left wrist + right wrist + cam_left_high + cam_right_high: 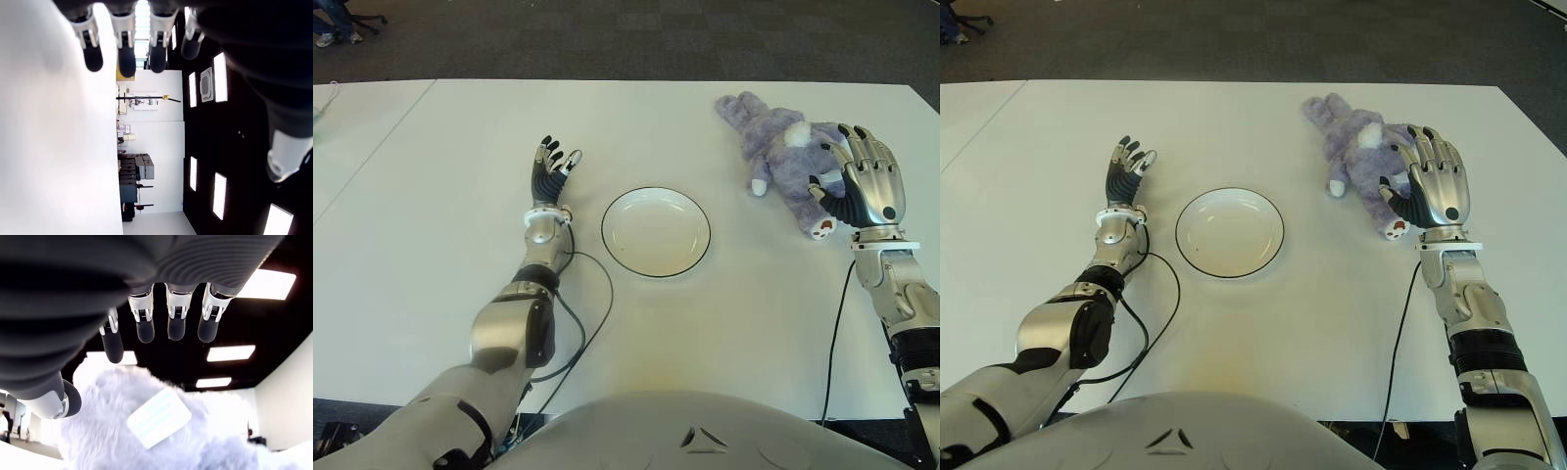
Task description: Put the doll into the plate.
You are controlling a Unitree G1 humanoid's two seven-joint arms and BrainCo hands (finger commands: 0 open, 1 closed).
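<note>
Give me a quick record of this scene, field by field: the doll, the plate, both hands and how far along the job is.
doll: purple plush doll lying on the white table, to the right of the plate, apart from it
plate: white plate with dark rim, holding nothing, at the table's centre
right hand: right hand open, fingers spread beside the doll, on its right, no grasp yet
left hand: left hand open, idle, left of the plate
progress: doll not yet in the plate

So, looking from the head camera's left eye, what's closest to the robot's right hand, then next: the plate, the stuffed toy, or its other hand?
1. Doll: right beside the open right hand, at the table's far right.
2. Plate: mid-table, to that hand's left.
3. Left hand: beyond the plate, farther left.
</note>
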